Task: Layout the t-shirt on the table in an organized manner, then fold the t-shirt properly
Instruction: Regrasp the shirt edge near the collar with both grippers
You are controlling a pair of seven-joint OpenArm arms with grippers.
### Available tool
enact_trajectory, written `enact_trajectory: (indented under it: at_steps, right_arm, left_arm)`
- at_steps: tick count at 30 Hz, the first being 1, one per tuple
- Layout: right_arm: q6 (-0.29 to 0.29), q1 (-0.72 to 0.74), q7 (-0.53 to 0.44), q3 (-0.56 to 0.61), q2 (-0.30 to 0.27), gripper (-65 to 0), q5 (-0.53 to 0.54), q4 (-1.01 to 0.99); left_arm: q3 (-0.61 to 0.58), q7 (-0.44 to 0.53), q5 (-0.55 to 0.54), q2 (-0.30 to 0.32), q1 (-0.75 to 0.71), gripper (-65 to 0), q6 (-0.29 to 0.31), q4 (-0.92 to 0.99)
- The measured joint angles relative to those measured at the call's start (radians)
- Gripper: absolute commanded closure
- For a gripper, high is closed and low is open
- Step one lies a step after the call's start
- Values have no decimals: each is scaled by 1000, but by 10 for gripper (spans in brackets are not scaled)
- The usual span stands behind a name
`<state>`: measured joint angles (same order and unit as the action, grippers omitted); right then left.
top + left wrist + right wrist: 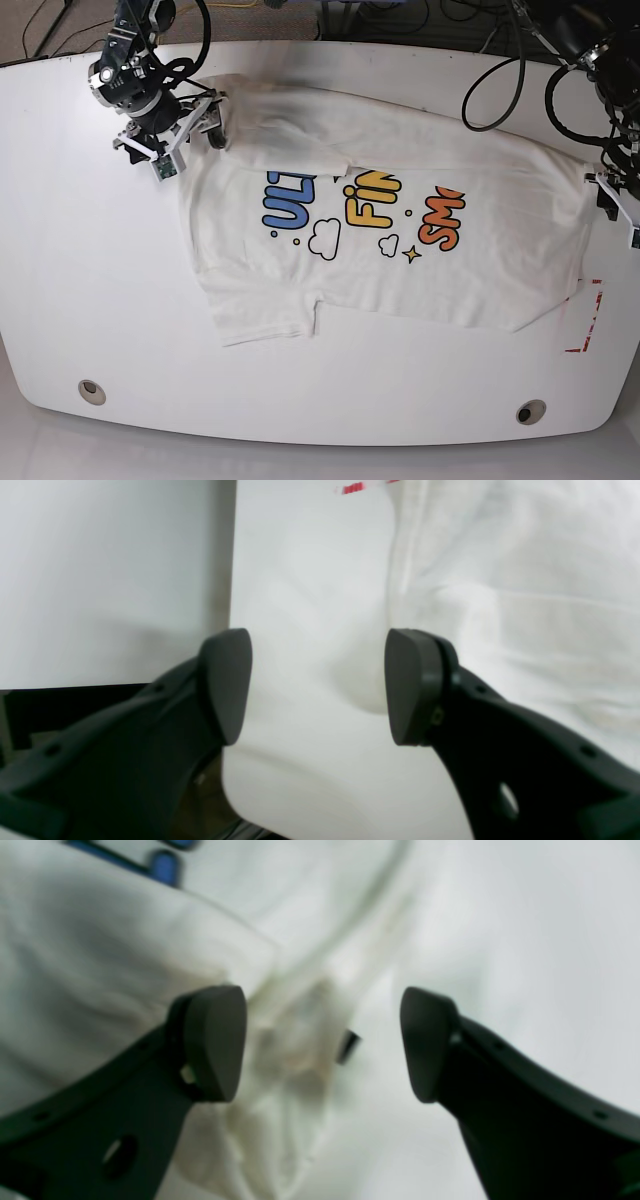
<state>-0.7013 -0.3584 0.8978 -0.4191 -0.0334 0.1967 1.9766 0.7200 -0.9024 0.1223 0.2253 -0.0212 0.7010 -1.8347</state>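
Observation:
The white t-shirt (400,230) lies spread on the white table (100,300), print side up, with blue, yellow and orange lettering. A fold along its far edge covers the tops of the letters. My right gripper (190,143) is open over the shirt's far left corner. In the right wrist view the right gripper (320,1045) straddles wrinkled fabric (100,955) and holds nothing. My left gripper (615,210) is open at the shirt's right edge. In the left wrist view the left gripper (318,687) hovers over bare table, with the shirt's edge (500,580) just right of it.
A red-and-white tape mark (585,320) sits near the right front; it also shows in the left wrist view (352,487). Two grommet holes (91,391) (531,411) lie near the front edge. Cables (500,80) hang at the back right. A small dark item (348,1046) lies between my right fingers.

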Motion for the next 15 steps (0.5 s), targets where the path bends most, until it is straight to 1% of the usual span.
enact_trajectory:
  at_steps: [2,4,6,12,15]
  right_arm:
    - [2,-12,1,-1,0,-458,0,6]
    - [3,-29,4,-6,1,-458,-1,8]
    - [5,-45,4,-6,0,-458,0,8]
    - [5,-69,5,-6,3,-458,31,8]
    - [5,-79,3,-6,3,-458,46,8]
  left_arm:
    - [14,-1,1,-27,-17,-393,0,0]
    - [17,-29,14,-53,-35,-393,0,8]
    - [14,-26,13,-66,-48,-393,0,18]
    - [6,-10,1,-70,-31,-392,3,114]
    - [6,21,9,-69,-16,-392,0,171]
